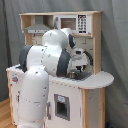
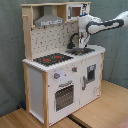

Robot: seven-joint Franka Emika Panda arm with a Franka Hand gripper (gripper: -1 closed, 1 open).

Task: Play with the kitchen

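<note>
Second exterior view shows the kitchen (image 2: 60, 65) standing on a wooden table (image 2: 100, 112), in front of a grey curtain (image 2: 10, 50). It is tall, white with light-wood edges. Its black stovetop (image 2: 52, 59) with red burners lies toward the second exterior view's left, and the grey sink (image 2: 82, 50) is just beside it toward the second exterior view's right. A black faucet (image 2: 75, 39) curves over the sink. Behind the stovetop there is the patterned back (image 2: 52, 37) panel, and above it the grey hood (image 2: 48, 21). The microwave (image 2: 75, 10) sits at the top, toward the second exterior view's right. Below the stovetop is the oven door (image 2: 64, 95) with a window.

The robot arm (image 2: 107, 24) comes in from the second exterior view's right and bends down over the sink. Its pincer (image 2: 82, 44) hangs just above the basin, close beside the faucet. I cannot tell if the pincer is wide or narrow, because its tips are not clear in either picture.

In the first exterior view, the big white arm (image 1: 42, 65) stands in front of the kitchen (image 1: 92, 80) and hides most of its counter. The pincer (image 1: 76, 71) seems to be low over the sink area, near the back panel. The microwave (image 1: 75, 23) and the hood (image 1: 37, 27) are visible above the arm.
</note>
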